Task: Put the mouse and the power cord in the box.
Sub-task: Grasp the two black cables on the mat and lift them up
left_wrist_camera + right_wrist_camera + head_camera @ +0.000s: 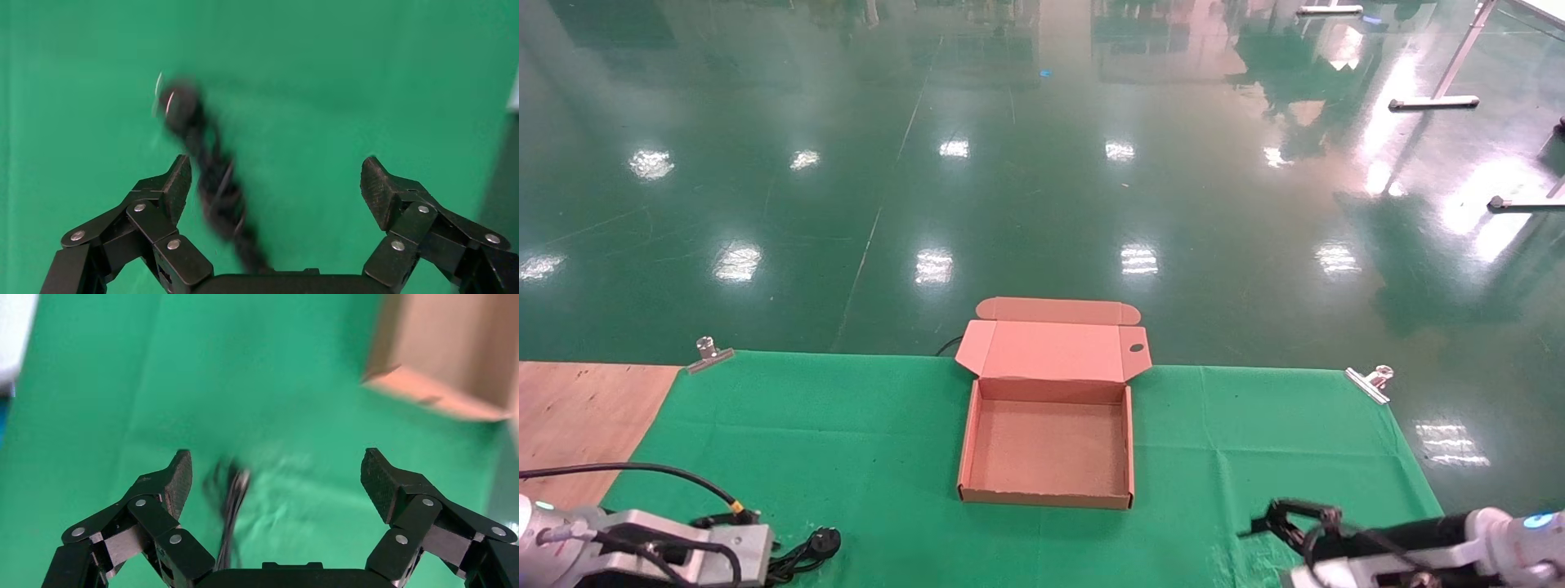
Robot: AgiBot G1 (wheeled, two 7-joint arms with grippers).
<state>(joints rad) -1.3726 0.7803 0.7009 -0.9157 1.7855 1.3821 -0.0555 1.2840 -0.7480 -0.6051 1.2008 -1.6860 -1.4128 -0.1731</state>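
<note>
Support: table [592,408] under green cloth [846,433], clipped at far corners.
Centre: open box [1046,490].
Near left: power cord [817,545].

From my head camera, the box [1047,445] reads as plain brown cardboard, matt, its inside floor faintly grainy. It sits on a green cloth [1254,441], soft and matt, with light creases. Shiny metal clips [1369,382] pin that cloth at its far corners. Bare wood [576,416], dull and scuffed, shows at my left. The floor [1042,163] beyond is green, smooth and highly glossy. The power cord [211,177] looks like black rubbery plastic; the left gripper [275,187] has matt black fingers [174,184] with bright metal rivets.
</note>
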